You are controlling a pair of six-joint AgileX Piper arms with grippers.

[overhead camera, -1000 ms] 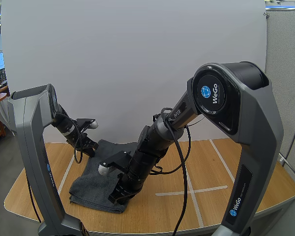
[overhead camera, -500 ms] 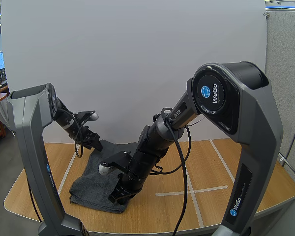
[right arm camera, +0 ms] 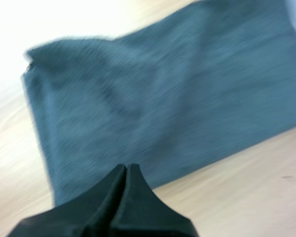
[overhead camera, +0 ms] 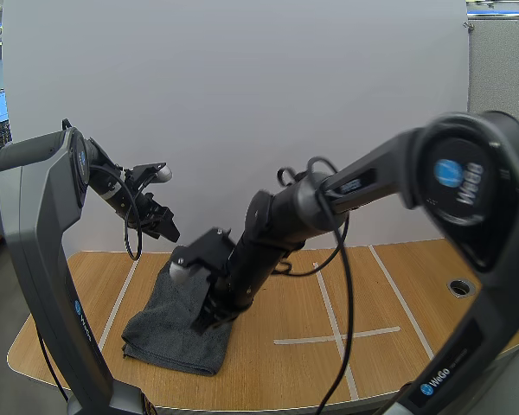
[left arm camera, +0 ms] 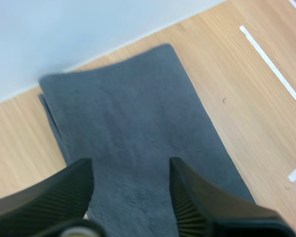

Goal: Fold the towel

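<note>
Where the towel lies: the dark grey terry towel is flat on the left part of the light wooden bench, a long strip running from the near edge toward the far wall, well apart from the white tape lines to its right.
Towel's shape: stacked layers show along one long edge in the left wrist view, so I judge at least one fold is already made.
Left tool: the left tool hangs in the air above the towel's far left end; its two black fingers stand spread, ribbed faces turned inward, with nothing between them.
Right tool: the right tool is low over the towel's near right edge, its fingers pressed together into one dark wedge with no cloth caught; whether the tip touches the cloth I cannot tell.
Step in hand: between folds, by my reading, with neither tool holding the cloth.
Next move: probably a second fold across the strip's length. That calls for both tools to come down spread onto the two corners of one short end, pinch all layers together, and carry them level to the opposite end.
</note>
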